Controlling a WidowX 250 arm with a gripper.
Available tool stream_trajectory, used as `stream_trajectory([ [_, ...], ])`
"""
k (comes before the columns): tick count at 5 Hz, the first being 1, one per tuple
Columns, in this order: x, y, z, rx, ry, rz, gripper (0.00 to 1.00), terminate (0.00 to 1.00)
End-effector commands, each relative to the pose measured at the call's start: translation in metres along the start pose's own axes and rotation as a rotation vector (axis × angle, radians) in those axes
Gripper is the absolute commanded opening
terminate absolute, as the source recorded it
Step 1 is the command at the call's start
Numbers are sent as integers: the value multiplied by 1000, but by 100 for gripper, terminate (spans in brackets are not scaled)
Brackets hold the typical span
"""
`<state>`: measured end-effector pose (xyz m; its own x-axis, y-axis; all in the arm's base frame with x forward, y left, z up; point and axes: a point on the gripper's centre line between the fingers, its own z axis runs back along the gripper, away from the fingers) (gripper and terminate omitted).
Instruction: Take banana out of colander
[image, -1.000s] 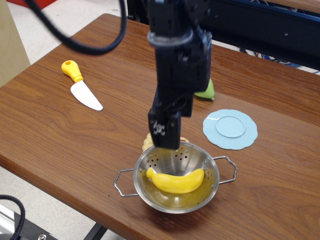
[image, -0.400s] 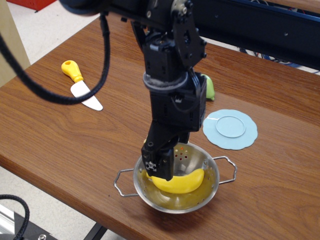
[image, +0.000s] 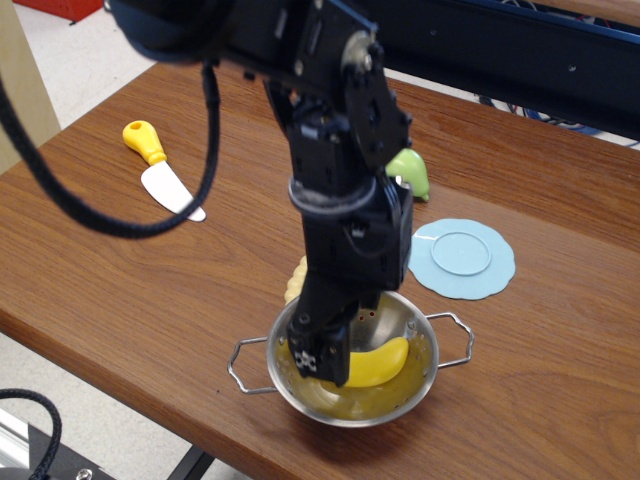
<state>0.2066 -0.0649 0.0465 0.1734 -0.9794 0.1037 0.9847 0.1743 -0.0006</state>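
Note:
The steel colander stands near the table's front edge, its wire loop handles out to left and right. The yellow banana lies inside it; only its right half shows. My black gripper reaches down into the colander and covers the banana's left end. The near finger hides the tips, so I cannot tell whether the jaws are open or shut on the banana.
A white toy knife with a yellow handle lies at the back left. A green pear sits behind the arm. A light-blue scalloped plate lies right of the arm. A pale item peeks out behind the colander.
My gripper has come down from above the colander's rim into the bowl, onto the banana's left end. The banana and colander have not moved.

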Motion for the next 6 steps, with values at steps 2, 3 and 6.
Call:
stream_trajectory([
  [2,-16,5,-30,78,46,23,100,0],
  [3,-16,4,-31,72,47,23,0,0],
  [6,-16,40,71,117,-181,199,0,0],
])
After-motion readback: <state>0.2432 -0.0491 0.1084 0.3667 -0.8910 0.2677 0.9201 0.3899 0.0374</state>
